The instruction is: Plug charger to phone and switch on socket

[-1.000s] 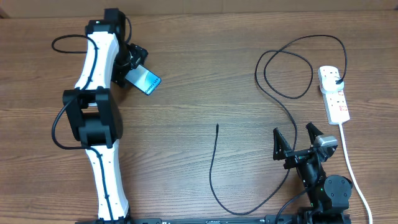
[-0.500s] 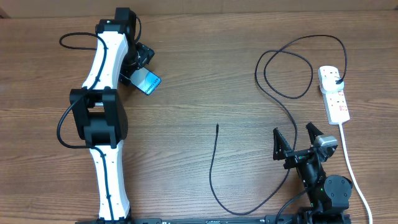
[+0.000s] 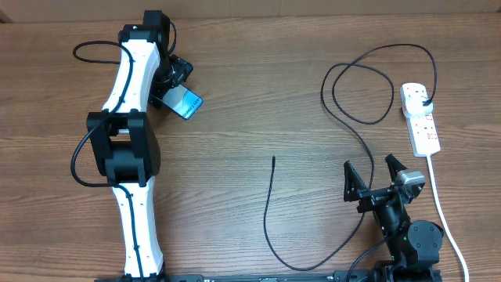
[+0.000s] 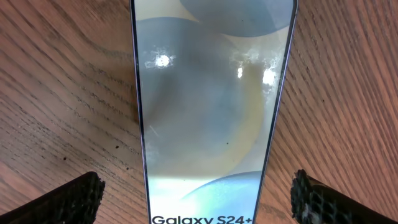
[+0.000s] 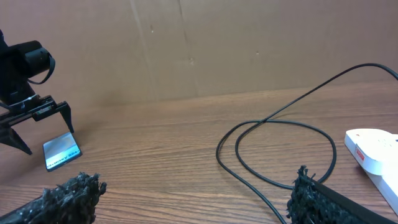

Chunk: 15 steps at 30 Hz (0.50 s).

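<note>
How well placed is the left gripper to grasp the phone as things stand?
Probably yes. The left gripper is open, with its fingers on either side of the phone. Only the table shows in the gaps, so closing looks unobstructed.

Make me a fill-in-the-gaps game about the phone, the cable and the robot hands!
The left gripper straddles the slim blue-teal phone with its jaws ___.
The phone's printed text reads ___ S24+.
The long thin black charger cable is plugged into the elongated power strip, whose colour is ___.
The open right gripper holds ___.
Missing words: open, Galaxy, white, nothing.
</note>
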### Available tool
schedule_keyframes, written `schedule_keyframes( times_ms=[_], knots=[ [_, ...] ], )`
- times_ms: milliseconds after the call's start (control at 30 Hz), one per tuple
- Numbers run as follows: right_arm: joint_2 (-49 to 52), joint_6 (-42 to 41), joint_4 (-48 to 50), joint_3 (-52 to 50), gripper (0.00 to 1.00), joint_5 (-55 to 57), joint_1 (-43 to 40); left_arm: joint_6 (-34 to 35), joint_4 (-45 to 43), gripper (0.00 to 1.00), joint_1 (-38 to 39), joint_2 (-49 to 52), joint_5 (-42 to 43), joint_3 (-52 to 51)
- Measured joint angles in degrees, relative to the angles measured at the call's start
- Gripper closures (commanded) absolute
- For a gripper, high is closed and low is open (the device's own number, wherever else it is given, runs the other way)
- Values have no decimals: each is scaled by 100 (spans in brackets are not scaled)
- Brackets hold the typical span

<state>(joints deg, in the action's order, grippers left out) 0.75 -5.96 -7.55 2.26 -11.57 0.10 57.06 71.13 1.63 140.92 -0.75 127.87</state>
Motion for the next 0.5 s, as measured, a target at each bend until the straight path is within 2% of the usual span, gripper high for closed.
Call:
schedule_keyframes(
  times_ms=[500],
  knots=[
    [0,0,-2,0,0,2,0,46,-330,0,0,15,-39,-415]
  ],
)
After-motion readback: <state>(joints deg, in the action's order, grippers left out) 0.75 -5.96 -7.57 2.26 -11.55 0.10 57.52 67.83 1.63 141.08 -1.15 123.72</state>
